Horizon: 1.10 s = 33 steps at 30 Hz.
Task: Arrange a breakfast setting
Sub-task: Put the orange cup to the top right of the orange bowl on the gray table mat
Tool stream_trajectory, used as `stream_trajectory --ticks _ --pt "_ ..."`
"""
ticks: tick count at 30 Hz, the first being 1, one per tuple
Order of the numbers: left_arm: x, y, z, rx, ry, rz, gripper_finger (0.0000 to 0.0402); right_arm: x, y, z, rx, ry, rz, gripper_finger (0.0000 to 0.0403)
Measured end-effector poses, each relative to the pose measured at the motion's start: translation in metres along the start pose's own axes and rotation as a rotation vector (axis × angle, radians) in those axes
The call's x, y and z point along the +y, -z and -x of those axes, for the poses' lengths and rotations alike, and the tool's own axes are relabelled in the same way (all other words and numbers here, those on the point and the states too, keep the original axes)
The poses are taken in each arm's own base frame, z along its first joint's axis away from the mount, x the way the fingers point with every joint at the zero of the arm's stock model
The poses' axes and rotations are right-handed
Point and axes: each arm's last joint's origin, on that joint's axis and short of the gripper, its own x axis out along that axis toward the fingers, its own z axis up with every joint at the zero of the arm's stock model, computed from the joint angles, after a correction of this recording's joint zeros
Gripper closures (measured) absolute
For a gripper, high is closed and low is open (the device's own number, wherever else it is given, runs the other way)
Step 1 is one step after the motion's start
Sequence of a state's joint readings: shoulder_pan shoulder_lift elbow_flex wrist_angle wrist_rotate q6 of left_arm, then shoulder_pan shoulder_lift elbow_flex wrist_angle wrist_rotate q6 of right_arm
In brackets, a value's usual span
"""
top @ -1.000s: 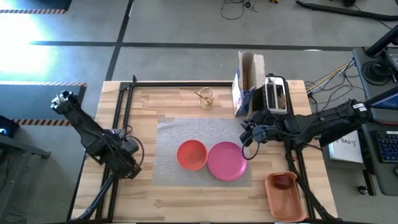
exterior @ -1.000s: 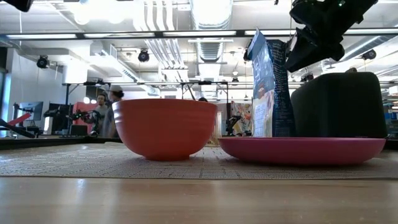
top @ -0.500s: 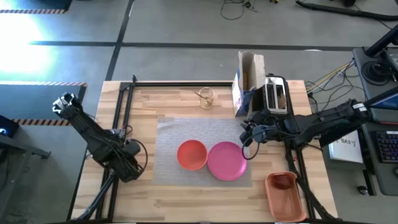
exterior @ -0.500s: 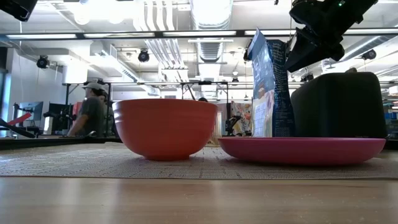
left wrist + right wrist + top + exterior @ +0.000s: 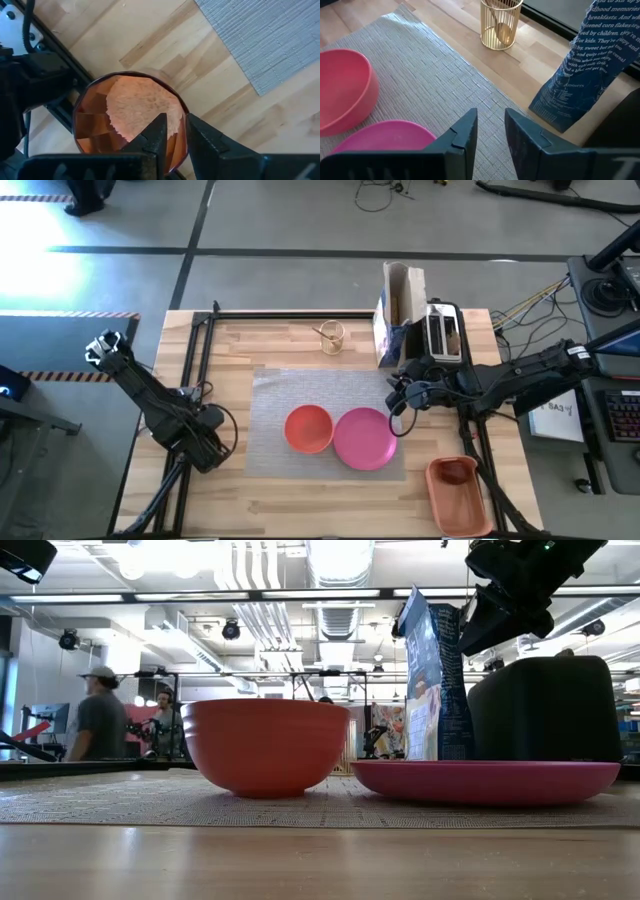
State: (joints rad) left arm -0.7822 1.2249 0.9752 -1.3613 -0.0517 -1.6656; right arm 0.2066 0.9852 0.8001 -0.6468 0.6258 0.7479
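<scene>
At lower left of the high view, the left gripper (image 5: pixel 172 137) pinches the orange cup's (image 5: pixel 127 117) rim; carry it level onto the placemat (image 5: pixel 300 392). The right gripper (image 5: pixel 487 132) hovers, fingers slightly parted.

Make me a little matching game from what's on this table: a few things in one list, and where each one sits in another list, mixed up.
Things:
1. orange bowl
2. orange cup
3. gold spoon
4. red apple

Places:
A. in the orange tray at the table's right front corner
B. on the grey placemat, beside the pink plate
C. standing in a gold wire holder behind the placemat
D. held at its rim by the left tool, off the placemat's left edge

Pairs: 1-B, 2-D, 3-C, 4-A
</scene>
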Motion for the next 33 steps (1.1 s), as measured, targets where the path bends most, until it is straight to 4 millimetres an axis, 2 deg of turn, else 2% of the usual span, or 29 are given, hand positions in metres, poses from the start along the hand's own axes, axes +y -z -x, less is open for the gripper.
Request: stream_trajectory --ticks 12,21,26,33 --pt "-0.003 0.000 0.002 -0.009 0.023 0.005 0.0297 0.000 0.000 0.000 0.000 0.000 0.000 0.0312" --pt "-0.007 0.001 -0.023 -0.019 -0.041 0.004 0.0285 0.000 0.000 0.000 -0.001 -0.001 -0.001 0.0323" --pt "-0.008 0.002 -0.025 -0.020 -0.042 0.003 0.0310 0.000 0.000 0.000 -0.001 -0.001 -0.001 0.0319" --pt "-0.008 0.002 -0.025 -0.020 -0.042 0.000 0.0392 0.000 0.000 0.000 -0.001 -0.001 -0.001 0.0312"
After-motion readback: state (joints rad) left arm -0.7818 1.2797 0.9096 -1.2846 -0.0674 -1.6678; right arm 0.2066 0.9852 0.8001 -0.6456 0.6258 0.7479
